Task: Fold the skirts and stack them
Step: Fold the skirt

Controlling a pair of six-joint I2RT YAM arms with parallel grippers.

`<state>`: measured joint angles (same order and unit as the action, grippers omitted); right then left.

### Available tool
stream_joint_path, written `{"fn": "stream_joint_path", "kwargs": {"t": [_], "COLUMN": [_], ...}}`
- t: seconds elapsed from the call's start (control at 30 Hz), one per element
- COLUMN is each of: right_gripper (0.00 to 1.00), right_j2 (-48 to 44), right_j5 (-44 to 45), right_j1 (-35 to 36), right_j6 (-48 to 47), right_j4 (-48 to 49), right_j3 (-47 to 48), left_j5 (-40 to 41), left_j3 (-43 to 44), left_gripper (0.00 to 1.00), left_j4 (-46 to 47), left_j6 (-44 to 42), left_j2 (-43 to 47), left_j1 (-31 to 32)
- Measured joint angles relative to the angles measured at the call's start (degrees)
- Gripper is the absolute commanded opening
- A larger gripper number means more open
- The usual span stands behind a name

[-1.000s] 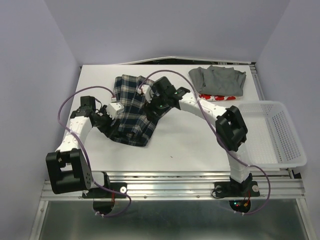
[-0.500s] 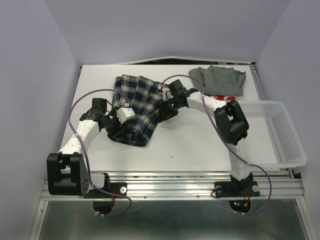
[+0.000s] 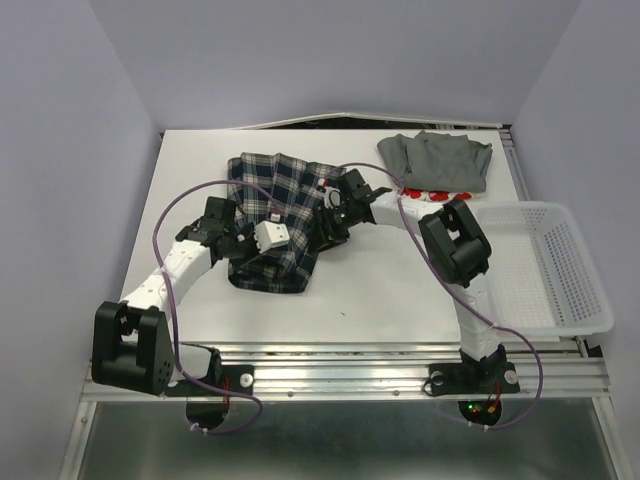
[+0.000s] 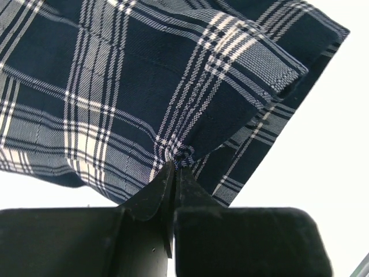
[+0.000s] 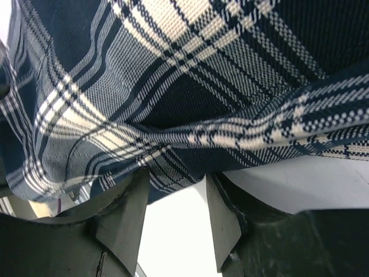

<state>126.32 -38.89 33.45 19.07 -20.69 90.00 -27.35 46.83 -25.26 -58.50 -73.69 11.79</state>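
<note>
The plaid skirt (image 3: 268, 195) lies spread on the table's middle, and its weave fills both wrist views (image 4: 144, 86) (image 5: 190, 69). My left gripper (image 3: 292, 249) (image 4: 175, 163) is over the skirt's near left part, shut on a small pinch of plaid cloth. At the skirt's right edge my right gripper (image 3: 323, 231) (image 5: 174, 178) has its jaws apart, the cloth's hem lying across the fingertips (image 5: 140, 176) and bare table showing between them. The grey skirt (image 3: 436, 160) lies folded at the back right on top of the white skirt with red print (image 3: 432, 195).
A white mesh basket (image 3: 572, 300) stands at the right, hanging over the table's edge. Purple cables (image 3: 172, 215) loop from both arms above the cloth. Walls close in the table on the left, right and back.
My left gripper has moved right across the plaid skirt and closed on its cloth. The right gripper has come nearer and lower to the skirt's right edge, its jaws somewhat narrower.
</note>
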Motion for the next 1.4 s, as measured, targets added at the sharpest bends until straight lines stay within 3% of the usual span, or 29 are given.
{"fn": "stream_joint_path", "kwargs": {"t": [0.27, 0.5, 0.67, 0.8, 0.9, 1.03, 1.17, 1.4], "right_gripper": [0.50, 0.48, 0.47, 0.48, 0.48, 0.44, 0.38, 0.37], "right_j2": [0.0, -0.5, -4.6, -8.3, -9.6, -9.7, -9.7, -7.0], "right_j5": [-1.1, -1.6, -0.5, 1.0, 0.6, -2.1, -5.0, -7.7], "right_j1": [-0.1, -0.4, -3.2, -7.7, -9.6, -8.3, -6.3, -3.3], "right_j6": [2.5, 2.6, -0.3, -1.1, 1.8, 9.2, 18.0, 32.3], "right_j4": [2.6, 4.2, -0.8, -3.3, -3.8, 1.0, 7.1, 21.2], "right_j3": [-1.2, -3.5, -5.4, -5.0, -1.2, 2.6, 0.5, -3.6], "left_j5": [-1.6, -1.1, -1.1, -1.1, -1.0, -0.5, -0.2, 0.2], "left_j3": [-0.6, -1.7, -1.9, -2.3, -2.3, -2.3, -3.9, -4.4], "left_gripper": [0.00, 0.00, 0.01, 0.11, 0.16, 0.15, 0.12, 0.12], "left_j4": [1.3, 5.3, 5.9, 6.6, 7.0, 7.5, 9.3, 10.0], "left_j6": [0.5, 0.7, -0.6, -1.5, -1.6, -1.7, -1.8, -1.9], "left_j2": [-1.4, -12.0, -12.1, -11.9, -11.9, -11.9, -10.6, -10.3], "left_j1": [6.1, 9.8, 10.3, 10.4, 10.5, 11.0, 11.1, 11.4]}}
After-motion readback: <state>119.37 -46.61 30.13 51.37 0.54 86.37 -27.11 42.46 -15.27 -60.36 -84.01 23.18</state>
